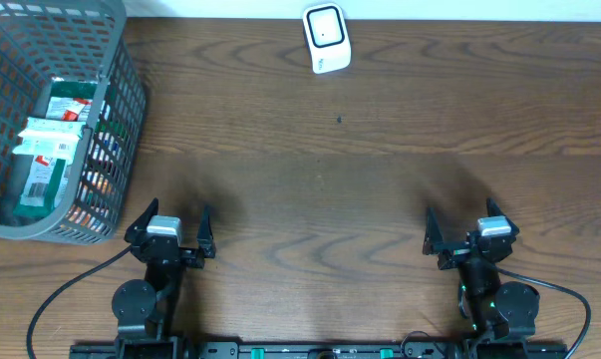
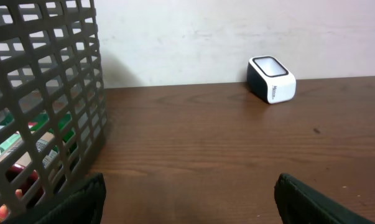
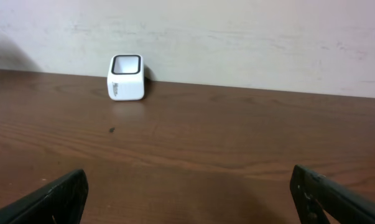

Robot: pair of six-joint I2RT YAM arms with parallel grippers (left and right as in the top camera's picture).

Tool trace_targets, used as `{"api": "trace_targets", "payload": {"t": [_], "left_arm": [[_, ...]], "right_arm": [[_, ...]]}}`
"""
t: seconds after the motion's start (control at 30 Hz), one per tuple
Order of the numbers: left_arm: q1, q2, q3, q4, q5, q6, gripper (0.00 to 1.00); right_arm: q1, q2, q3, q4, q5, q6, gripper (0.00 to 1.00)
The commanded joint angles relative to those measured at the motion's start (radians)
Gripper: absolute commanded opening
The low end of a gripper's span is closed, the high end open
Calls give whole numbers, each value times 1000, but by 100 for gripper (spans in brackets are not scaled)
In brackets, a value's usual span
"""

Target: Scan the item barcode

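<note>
A white barcode scanner (image 1: 326,38) with a dark window stands at the table's far edge, also seen in the left wrist view (image 2: 272,79) and the right wrist view (image 3: 125,77). The items, white, green and red packages (image 1: 49,145), lie inside the grey mesh basket (image 1: 116,70) at the left, partly visible through its wall (image 2: 25,152). My left gripper (image 1: 177,213) rests near the front edge, just right of the basket, open and empty (image 2: 190,205). My right gripper (image 1: 460,215) sits at the front right, open and empty (image 3: 188,199).
The basket (image 2: 50,93) fills the left wrist view's left side, close to the left finger. Brown wooden tabletop (image 1: 320,179) spans between the arms and the scanner. A pale wall stands behind the table's far edge. A black cable (image 1: 51,299) loops near the front left.
</note>
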Motion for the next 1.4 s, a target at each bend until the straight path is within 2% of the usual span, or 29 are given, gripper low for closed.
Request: {"api": "trace_targets", "payload": {"t": [0.0, 0.77, 0.9, 1.0, 1.1, 1.2, 1.23, 1.3, 1.37], "left_arm": [[0, -6, -11, -42, 35, 10, 87], [0, -6, -11, -35, 44, 10, 87], [0, -6, -11, -35, 127, 10, 87], [0, -6, -11, -35, 127, 10, 88], [-1, -6, -10, 27, 135, 5, 87], [-2, -6, -10, 78, 233, -8, 87], [-2, -6, -3, 74, 258, -39, 87], [-2, -6, 9, 48, 265, -189, 88], [-2, -6, 19, 14, 281, -266, 87]], "right_arm": [[13, -1, -1, -4, 3, -4, 99], [13, -1, -1, -4, 3, -4, 99], [13, -1, -1, -4, 3, -4, 99], [13, -1, -1, -4, 3, -4, 99], [13, -1, -1, -4, 3, -4, 99], [13, -1, -1, -4, 3, -4, 99], [13, -1, -1, -4, 3, -4, 99], [13, -1, -1, -4, 3, -4, 99], [13, -1, -1, -4, 3, -4, 99]]}}
